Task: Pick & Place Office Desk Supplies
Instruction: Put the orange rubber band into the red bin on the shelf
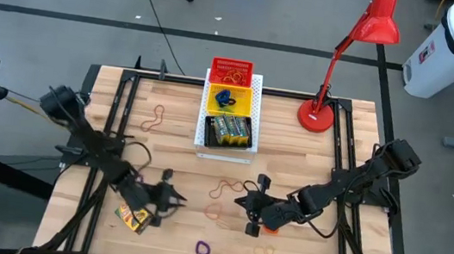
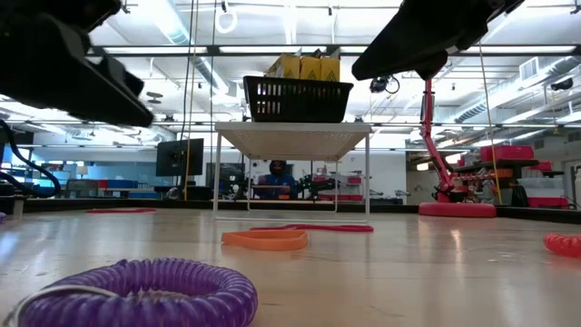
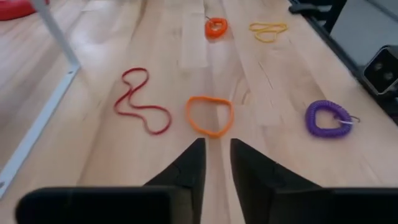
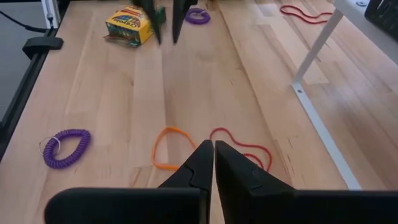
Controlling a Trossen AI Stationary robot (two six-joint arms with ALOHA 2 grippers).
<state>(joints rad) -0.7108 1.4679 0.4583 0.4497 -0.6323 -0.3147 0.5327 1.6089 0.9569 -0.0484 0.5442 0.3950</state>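
Both arms hang low over the near half of the wooden surface (image 1: 185,117), pointed inward at each other with the loose supplies strewn between them. The left gripper (image 3: 215,163) shows a narrow gap between its fingers, slightly spread and holding nothing. It points straight at an orange elastic band (image 3: 209,115) lying flat just ahead, which I take to be its next pick. Beside that band lies a thin red rubber band (image 3: 140,102) in a loose squiggle, and off to the other side a purple coil loop (image 3: 327,118) with a small metal ring. Farther along are an orange coil loop (image 3: 216,27) and a yellow rubber band (image 3: 268,30).

The right gripper (image 4: 213,163) has its fingers pressed nearly together, with only a sliver showing between the tips and nothing caught in them. It hovers just above the same orange and red bands from the opposite side.

A yellow-and-green crayon box (image 1: 134,217) lies on the surface right by the left gripper, near the edge. Its lettering is too small to read, and I can make out no brand.

At the far middle, the sorting bins sit raised on a white perforated board (image 1: 256,85). A red basket (image 1: 230,69) holds bands, a yellow tray (image 1: 243,105) holds dark loops, and a black basket (image 1: 227,132) holds crayon boxes, one kind to each bin. Another reddish band (image 1: 153,118) lies apart on the left. The red desk lamp (image 1: 353,56) stands at the far right corner, clear of the work.
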